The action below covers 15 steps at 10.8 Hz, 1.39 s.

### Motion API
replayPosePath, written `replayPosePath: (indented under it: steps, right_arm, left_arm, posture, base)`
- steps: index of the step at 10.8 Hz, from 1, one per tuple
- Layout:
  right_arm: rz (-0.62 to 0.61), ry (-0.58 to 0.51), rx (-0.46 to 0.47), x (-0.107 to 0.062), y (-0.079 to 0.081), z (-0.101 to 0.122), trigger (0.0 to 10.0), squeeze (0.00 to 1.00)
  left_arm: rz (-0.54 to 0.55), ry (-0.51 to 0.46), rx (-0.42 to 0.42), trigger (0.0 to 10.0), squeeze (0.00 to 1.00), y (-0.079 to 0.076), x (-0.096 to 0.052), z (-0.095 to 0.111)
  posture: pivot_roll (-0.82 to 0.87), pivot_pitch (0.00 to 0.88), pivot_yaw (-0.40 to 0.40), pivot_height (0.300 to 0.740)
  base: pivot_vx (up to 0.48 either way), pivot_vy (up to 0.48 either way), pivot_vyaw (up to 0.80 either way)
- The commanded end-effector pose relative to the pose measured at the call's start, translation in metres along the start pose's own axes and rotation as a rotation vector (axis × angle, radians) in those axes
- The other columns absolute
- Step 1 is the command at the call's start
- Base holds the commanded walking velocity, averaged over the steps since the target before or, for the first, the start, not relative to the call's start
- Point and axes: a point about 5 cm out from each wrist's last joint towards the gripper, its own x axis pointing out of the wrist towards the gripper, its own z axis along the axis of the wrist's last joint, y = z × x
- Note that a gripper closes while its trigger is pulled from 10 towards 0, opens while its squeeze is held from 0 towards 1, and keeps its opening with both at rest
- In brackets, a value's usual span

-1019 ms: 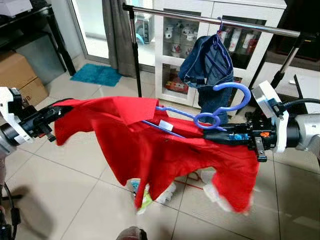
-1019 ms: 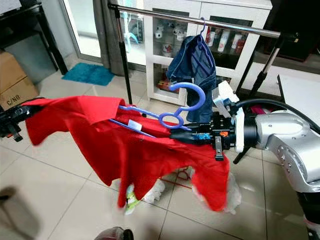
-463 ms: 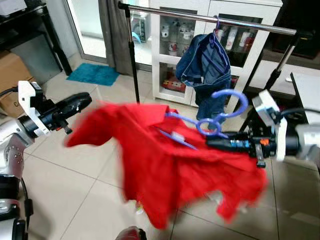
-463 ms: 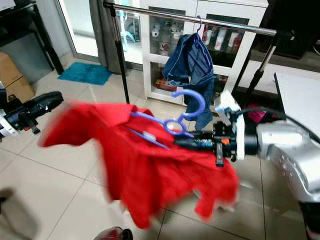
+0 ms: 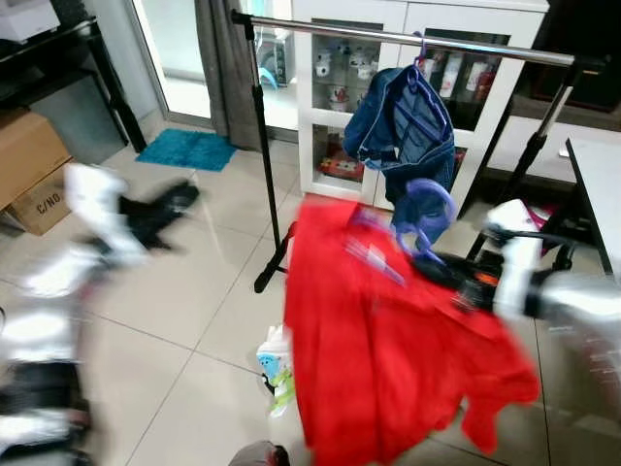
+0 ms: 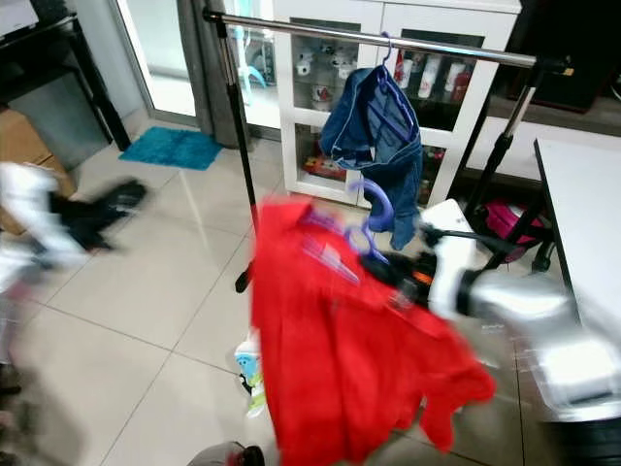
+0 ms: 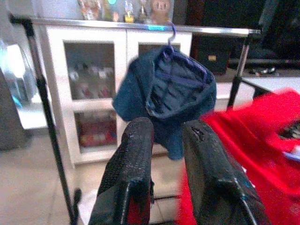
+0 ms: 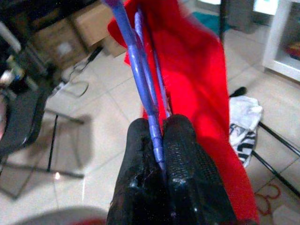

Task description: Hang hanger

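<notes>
The right gripper [image 8: 161, 140] pinches one blue hanger [image 8: 140, 75], its one red shirt [image 5: 388, 340] hanging right of centre, below the rail [image 5: 408, 37]; the left gripper [image 7: 164, 154], fingers slightly apart, holds nothing; likely light, stiff hanger, floppy cloth, best held near the hook; one denim garment [image 5: 403, 126] hangs already.

L arm [image 5: 87, 243] & R arm [image 5: 543, 291] motion-blurred; hanger [image 5: 422, 209] smeared.

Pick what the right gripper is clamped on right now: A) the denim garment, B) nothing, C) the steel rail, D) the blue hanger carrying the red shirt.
D: in the right wrist view the right gripper has its fingers closed on the blue hanger, with the red shirt draped from it.
</notes>
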Motion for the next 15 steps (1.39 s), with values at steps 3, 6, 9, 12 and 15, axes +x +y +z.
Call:
replayPosePath:
  steps: [3,6,9,12,15]
  right_arm:
    - [-0.087,-0.153,0.014,0.016,0.012,0.026,10.0,0.0]
    - [0.021,-0.27,0.135,0.021,0.032,0.039,10.0,0.0]
    - [0.123,-0.305,0.179,0.019,0.045,0.043,10.0,0.0]
    - [0.18,-0.321,0.187,0.018,0.05,0.047,10.0,0.0]
    - [0.174,-0.301,0.177,0.019,0.05,0.045,10.0,0.0]
  left_arm:
    - [-0.14,0.026,0.182,10.0,1.0,-0.046,0.034,-0.011]
    - [-0.082,-0.023,0.441,10.0,1.0,-0.065,0.077,-0.007]
    - [-0.04,-0.158,0.663,10.0,0.0,-0.085,0.097,0.005]
    - [0.008,-0.259,0.672,10.0,0.0,-0.088,0.112,0.017]
    - [0.053,-0.252,0.561,10.0,0.0,-0.09,0.115,0.008]
  posture:
    - [-0.05,0.0,0.09,0.74]
    - [-0.07,0.0,0.093,0.74]
    - [-0.08,0.0,0.091,0.74]
    - [-0.07,0.0,0.083,0.74]
    - [-0.07,0.0,0.085,0.74]
  base:
    - [0.0,0.0,0.0]
    - [0.0,0.0,0.0]
    - [0.0,0.0,0.0]
    - [0.0,0.0,0.0]
    - [0.0,0.0,0.0]
